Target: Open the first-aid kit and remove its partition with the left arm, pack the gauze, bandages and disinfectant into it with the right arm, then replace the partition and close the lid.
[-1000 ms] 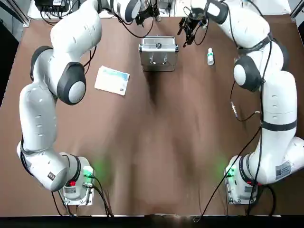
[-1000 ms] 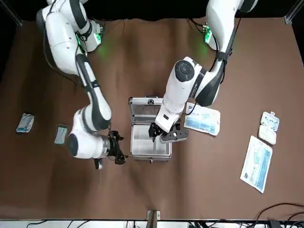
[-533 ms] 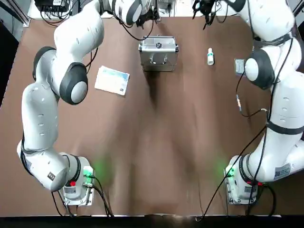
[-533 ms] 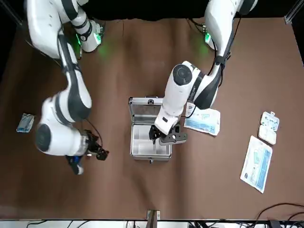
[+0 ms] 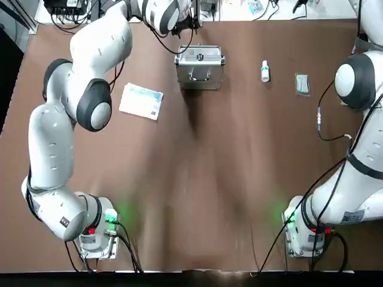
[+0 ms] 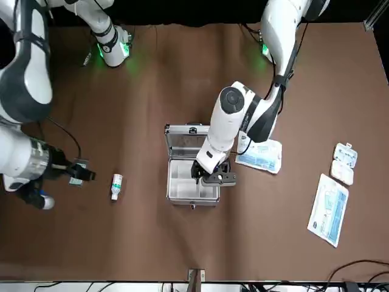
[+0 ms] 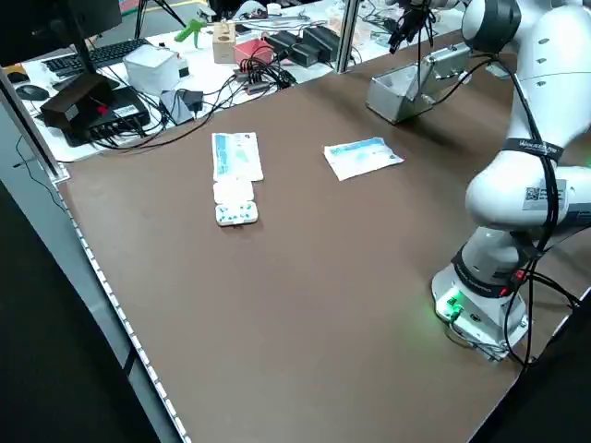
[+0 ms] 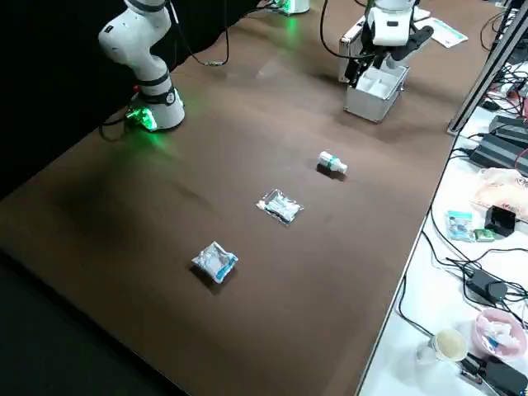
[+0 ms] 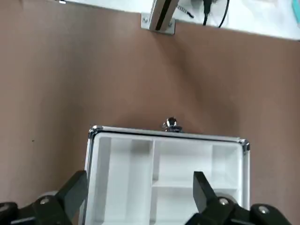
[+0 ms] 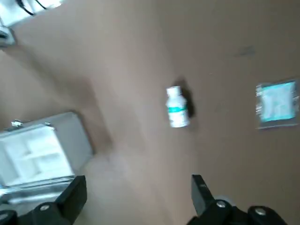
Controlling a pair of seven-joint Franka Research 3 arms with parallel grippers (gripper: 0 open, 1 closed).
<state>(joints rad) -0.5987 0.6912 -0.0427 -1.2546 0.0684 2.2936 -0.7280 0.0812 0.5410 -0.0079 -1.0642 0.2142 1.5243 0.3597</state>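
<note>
- My left arm (image 5: 90,89) is reaching from its base at the near left corner across to the far middle of the table, elbow bent high.
- My left gripper (image 6: 209,174) is pointing downward, its two fingers (image 9: 75,193) spread wide apart and gripping nothing.
- My right arm (image 5: 359,107) is stretching along the table's right side toward the far edge.
- My right gripper (image 6: 82,175) is hanging high over the table, its fingers (image 10: 75,197) spread apart and empty.
</note>
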